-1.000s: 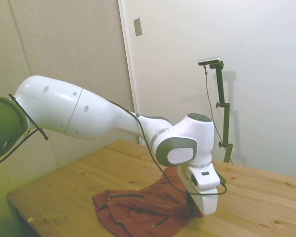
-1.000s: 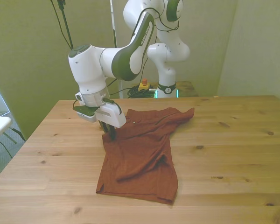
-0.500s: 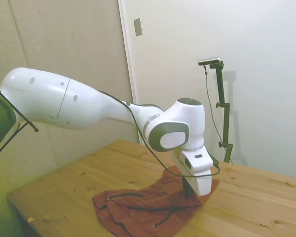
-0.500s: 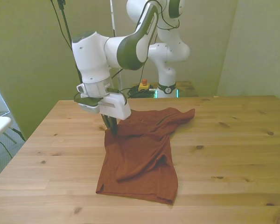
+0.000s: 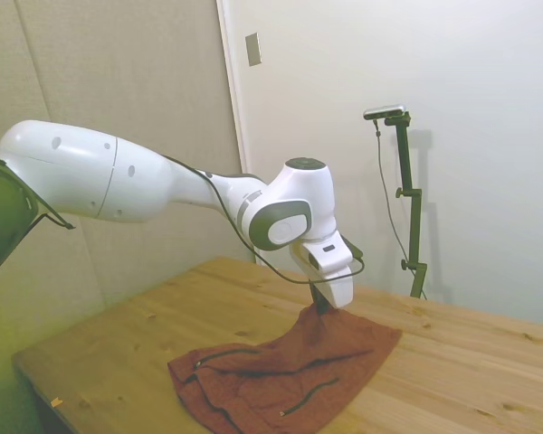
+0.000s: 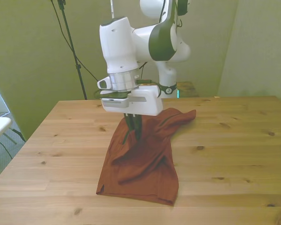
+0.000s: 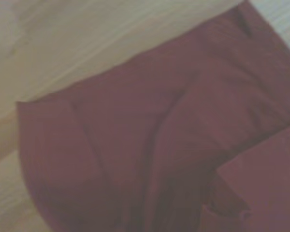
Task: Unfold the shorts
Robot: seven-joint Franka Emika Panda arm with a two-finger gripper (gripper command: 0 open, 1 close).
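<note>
Rust-brown shorts (image 6: 140,161) peak at centre frame, fingers (image 6: 137,130) clamped on a pinched fold held above the counter (image 6: 234,154), the rest draped flat.

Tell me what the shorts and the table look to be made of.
The shorts: soft matte cloth, rust-brown; they drape in folds where the gripper lifts them. The table: wood, by its grain and knots, with a light, smooth finish.

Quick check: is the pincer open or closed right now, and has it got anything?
Pincer: closed on a pinch of the shorts, holding that part raised in a peak above the table; the rest of the shorts lies on the wood.
</note>
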